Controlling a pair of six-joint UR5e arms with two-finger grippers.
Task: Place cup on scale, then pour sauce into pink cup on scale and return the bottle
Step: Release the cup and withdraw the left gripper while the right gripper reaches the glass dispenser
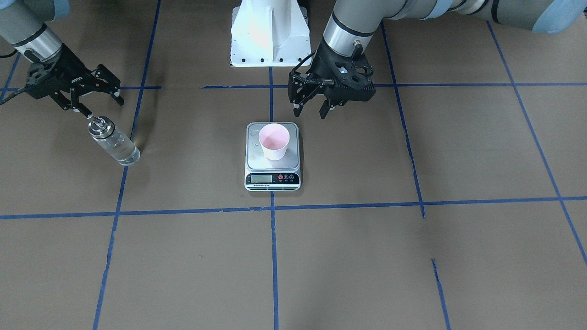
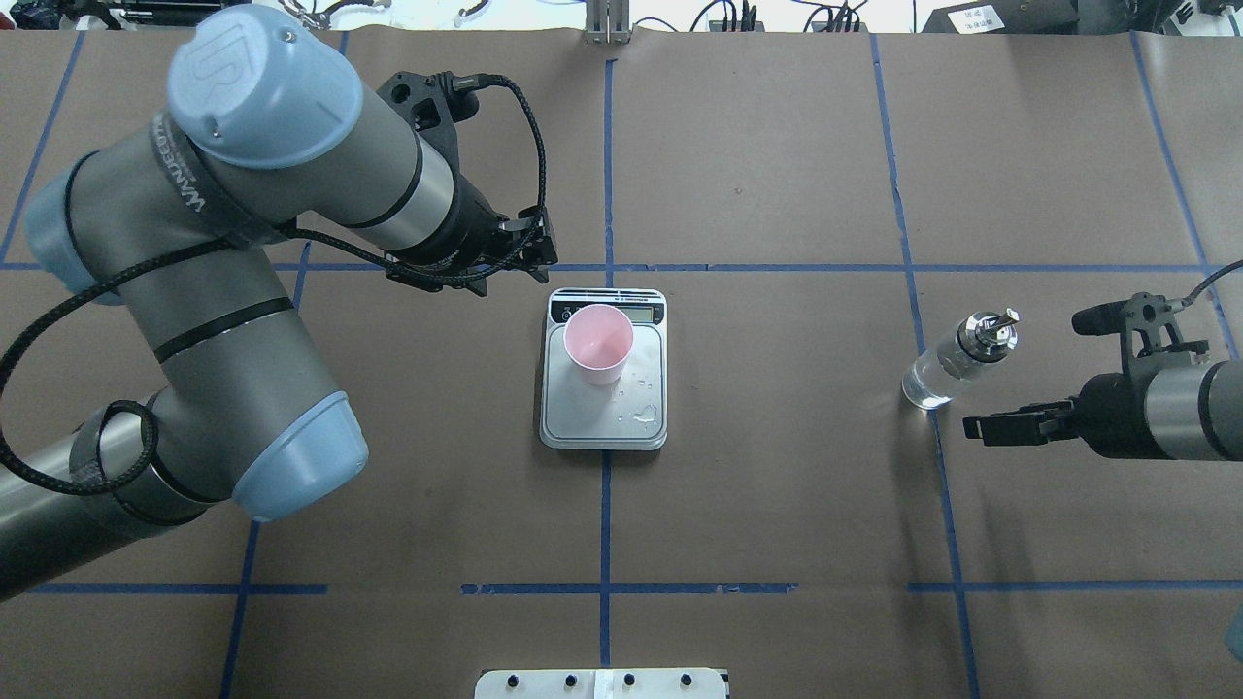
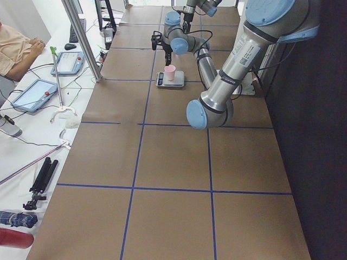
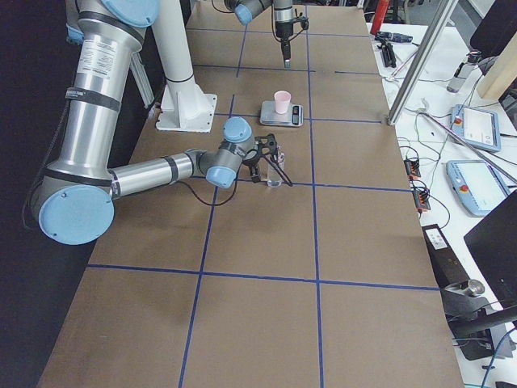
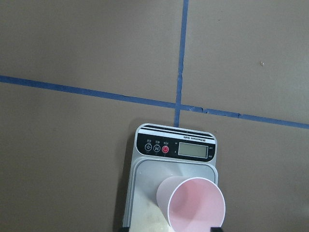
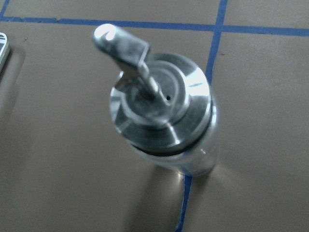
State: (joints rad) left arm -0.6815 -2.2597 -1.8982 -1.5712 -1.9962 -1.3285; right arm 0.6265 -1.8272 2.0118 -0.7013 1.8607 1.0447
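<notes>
Left arm (image 2: 233,388): the blue joint cap (image 2: 248,63) bears an embossed "UR" mark. Maker's lettering on the grey tube below it sits at an angle and is only partly legible. Scale (image 5: 142,193): the middle button (image 5: 157,148) on the black front strip is marked "M". Small white print above the display (image 5: 195,150) is too fine to read.

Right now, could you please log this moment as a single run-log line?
cup: upright on scale | bottle: standing on table, free | left gripper: open, beside scale | right gripper: open, by bottle
</notes>
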